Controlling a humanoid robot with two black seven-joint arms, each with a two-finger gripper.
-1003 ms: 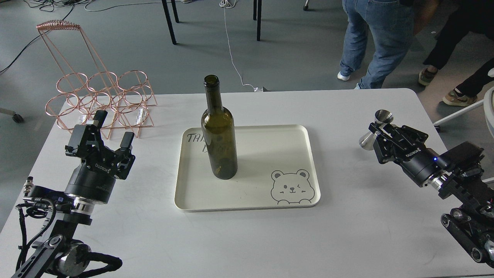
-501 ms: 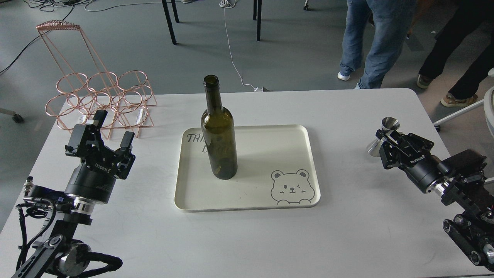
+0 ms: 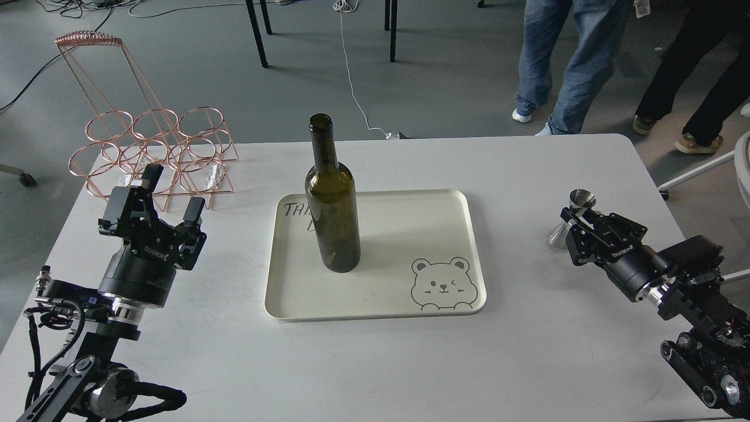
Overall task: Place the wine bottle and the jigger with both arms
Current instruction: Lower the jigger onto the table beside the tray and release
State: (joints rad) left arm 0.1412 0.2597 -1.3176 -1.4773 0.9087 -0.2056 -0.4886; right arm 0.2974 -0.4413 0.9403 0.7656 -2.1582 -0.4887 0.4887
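Wine bottle [image 3: 332, 205] stands upright on the cream tray [image 3: 410, 299], left of the tray's centre, base sitting just right of some handwritten black lettering that it partly hides; its mouth is uncorked. Tray has a bear face drawing [image 3: 440, 283] at its near right corner and sits mid-counter [image 3: 375, 363], which is white. Left gripper [image 3: 169, 192] is spread wide and holds nothing, fingers pointing up and away, over the counter's left side just in front of the copper wire bottle rack [image 3: 153, 149] at the far left corner; well apart from the bottle. Right gripper [image 3: 577, 225] is over the counter's right side, well clear of the tray, clamped around the jigger [image 3: 571, 218] at its narrow waist. Jigger is tilted, upper cone open toward the top right, lower cone flared toward the left. Can't tell from this angle whether its lower rim touches the counter or hangs just above it; there is a faint shadow close under it. Both arms come in from the near corners, black, with cabling visible on the left one. Beyond the counter's far edge: grey floor, a white cable [image 3: 354, 88], dark furniture legs, two people's legs at the upper right.
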